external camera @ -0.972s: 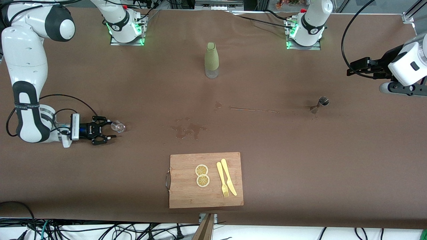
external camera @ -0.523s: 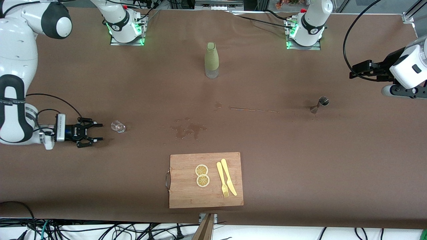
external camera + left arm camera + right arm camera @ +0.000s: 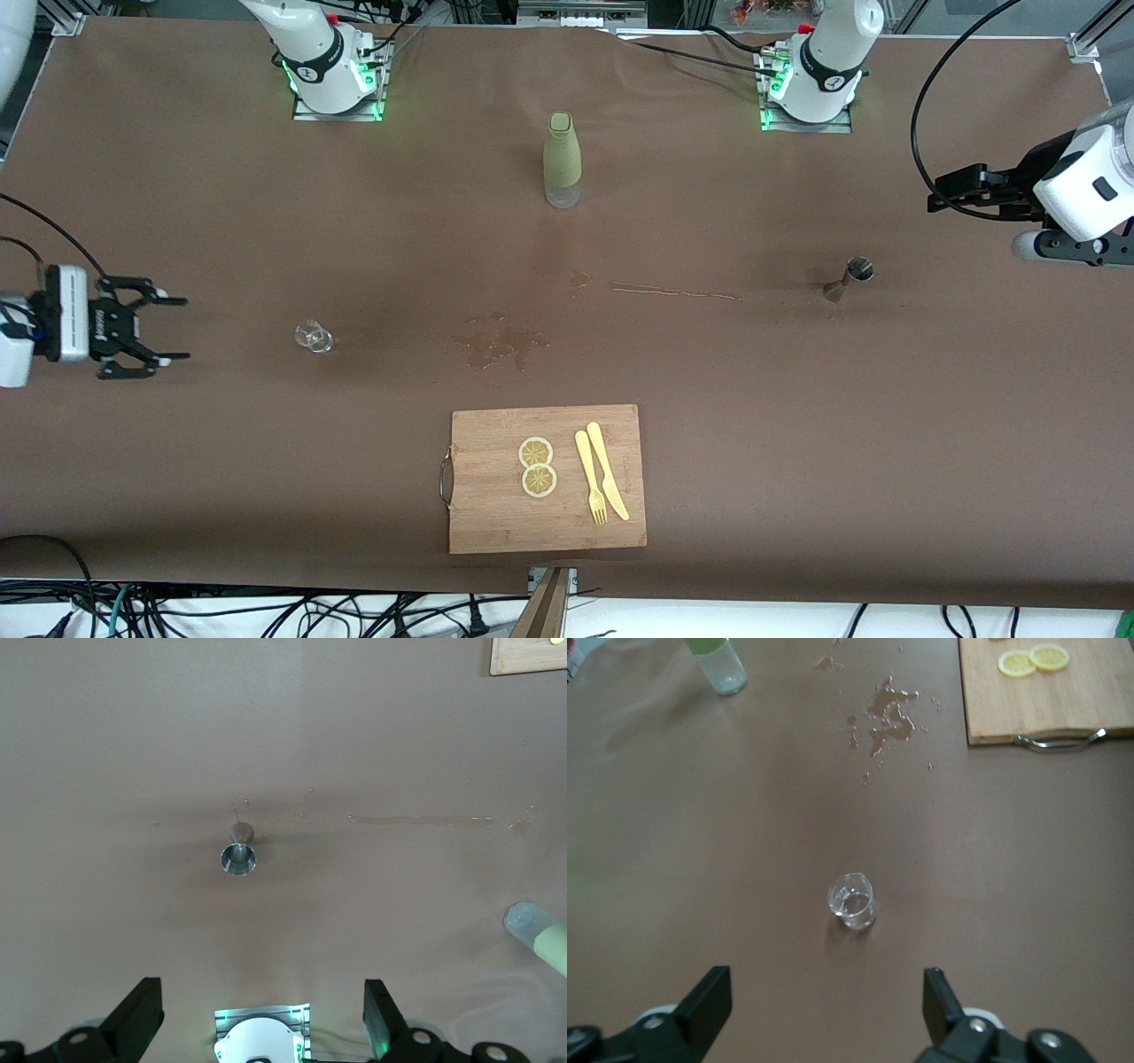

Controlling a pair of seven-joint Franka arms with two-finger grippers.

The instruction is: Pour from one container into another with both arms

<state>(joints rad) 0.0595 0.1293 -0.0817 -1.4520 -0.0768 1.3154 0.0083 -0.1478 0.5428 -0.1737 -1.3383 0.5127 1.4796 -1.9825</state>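
A small clear glass [image 3: 313,337] [image 3: 851,901] stands upright on the brown table, toward the right arm's end. My right gripper [image 3: 182,330] [image 3: 827,1001] is open and holds nothing. It is raised, well apart from the glass, closer to that end of the table. A metal jigger [image 3: 852,275] [image 3: 238,858] stands toward the left arm's end. My left gripper [image 3: 932,193] [image 3: 261,1014] is open and holds nothing, raised near that end of the table, and it looks down on the jigger. A green-sleeved bottle [image 3: 562,159] stands upright between the two bases.
A wet spill [image 3: 500,344] and a thin streak [image 3: 673,291] mark the middle of the table. Nearer the front camera lies a wooden cutting board [image 3: 496,514] with two lemon slices [image 3: 537,466], a yellow fork and a yellow knife [image 3: 606,483]. Cables hang off the table's near edge.
My right gripper opened, let go of the glass and drew back toward the right arm's end of the table. The glass stays upright. The left gripper has barely shifted.
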